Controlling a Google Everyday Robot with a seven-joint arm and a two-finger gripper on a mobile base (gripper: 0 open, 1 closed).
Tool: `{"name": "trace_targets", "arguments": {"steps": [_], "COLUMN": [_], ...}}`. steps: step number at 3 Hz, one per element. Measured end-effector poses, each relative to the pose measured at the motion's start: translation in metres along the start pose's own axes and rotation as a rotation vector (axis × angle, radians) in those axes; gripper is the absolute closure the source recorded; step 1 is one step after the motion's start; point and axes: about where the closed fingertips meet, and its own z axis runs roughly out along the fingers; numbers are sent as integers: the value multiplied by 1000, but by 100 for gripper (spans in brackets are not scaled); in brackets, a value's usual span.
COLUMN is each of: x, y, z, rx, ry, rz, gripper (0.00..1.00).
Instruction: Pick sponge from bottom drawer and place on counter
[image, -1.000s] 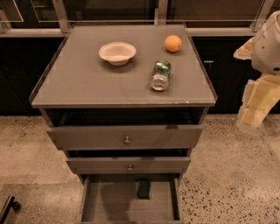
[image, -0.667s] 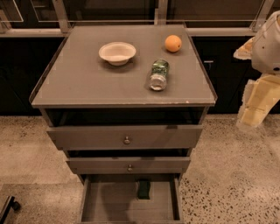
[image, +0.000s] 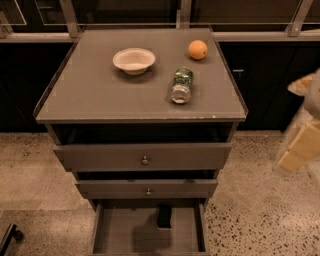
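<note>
My gripper hangs right of the cabinet, well apart from it; it is spread wide. The sponge sits in the pulled-out bottom drawer, far middle, reachable from above. The counter offers room near-left.

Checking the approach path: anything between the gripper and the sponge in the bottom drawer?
Nothing lies in the bottom drawer besides the sponge, near its back. The gripper hangs off to the right, over the floor. The middle drawer, partly pulled out, overhangs just behind the sponge; that could crowd a descent from above.
</note>
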Motion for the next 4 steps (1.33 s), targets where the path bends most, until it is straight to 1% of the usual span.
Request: {"name": "trace_targets", "arguments": {"steps": [1,2,3,4], "x": [68,96,93,109], "y": [25,38,40,50], "z": [57,86,86,114], "rx": [-8,5,2,6], "ry": [-11,1,0,-13], "rz": [234,287,282,356], "gripper": [0,0,0,0]}}
